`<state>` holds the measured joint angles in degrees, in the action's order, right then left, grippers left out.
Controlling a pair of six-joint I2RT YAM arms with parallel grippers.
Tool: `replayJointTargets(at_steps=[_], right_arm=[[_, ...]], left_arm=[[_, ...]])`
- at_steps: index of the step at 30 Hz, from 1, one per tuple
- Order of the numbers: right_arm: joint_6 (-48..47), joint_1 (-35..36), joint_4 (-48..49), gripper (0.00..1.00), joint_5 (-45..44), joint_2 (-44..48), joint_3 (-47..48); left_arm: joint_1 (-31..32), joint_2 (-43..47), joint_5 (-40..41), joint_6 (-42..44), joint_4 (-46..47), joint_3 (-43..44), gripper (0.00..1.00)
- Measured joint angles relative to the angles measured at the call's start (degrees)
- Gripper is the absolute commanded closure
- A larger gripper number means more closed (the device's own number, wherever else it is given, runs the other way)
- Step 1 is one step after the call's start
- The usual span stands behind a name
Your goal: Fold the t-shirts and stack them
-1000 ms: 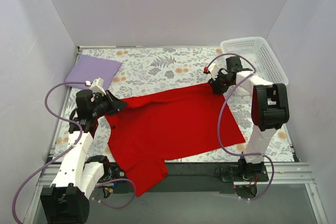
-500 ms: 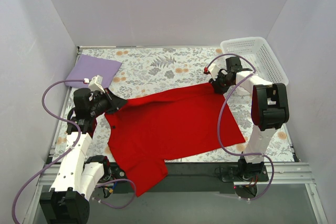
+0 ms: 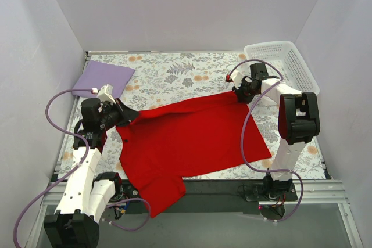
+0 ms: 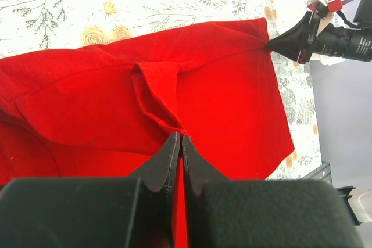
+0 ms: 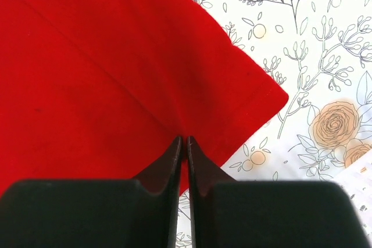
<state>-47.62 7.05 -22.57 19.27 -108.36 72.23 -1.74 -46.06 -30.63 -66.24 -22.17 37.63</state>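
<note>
Floral table [image 3: 174, 68]; left gripper [image 3: 129, 117] raised, right gripper [image 3: 238, 96] low on red t-shirt [image 3: 192, 137]

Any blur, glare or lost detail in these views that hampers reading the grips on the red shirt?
Top external: even light, sharp, soft shadows; the red t-shirt is saturated, folds faint. Left wrist: creases crisp, left gripper near-black, bright top-right corner washed out. Right wrist: sharp cloth, right gripper a black silhouette.

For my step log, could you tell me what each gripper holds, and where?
Both hold the red shirt: the left gripper pinches a fold at its far left edge, the right gripper its far right corner.
</note>
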Motion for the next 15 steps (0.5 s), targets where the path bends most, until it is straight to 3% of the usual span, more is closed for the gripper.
replayJointTargets(at_steps=[15], right_arm=[[-0.72, -0.17, 0.0, 0.9, -0.92, 2.95, 0.0]], left_arm=[[0.0, 0.07, 5.09, -1.42, -4.87, 2.64, 1.0]])
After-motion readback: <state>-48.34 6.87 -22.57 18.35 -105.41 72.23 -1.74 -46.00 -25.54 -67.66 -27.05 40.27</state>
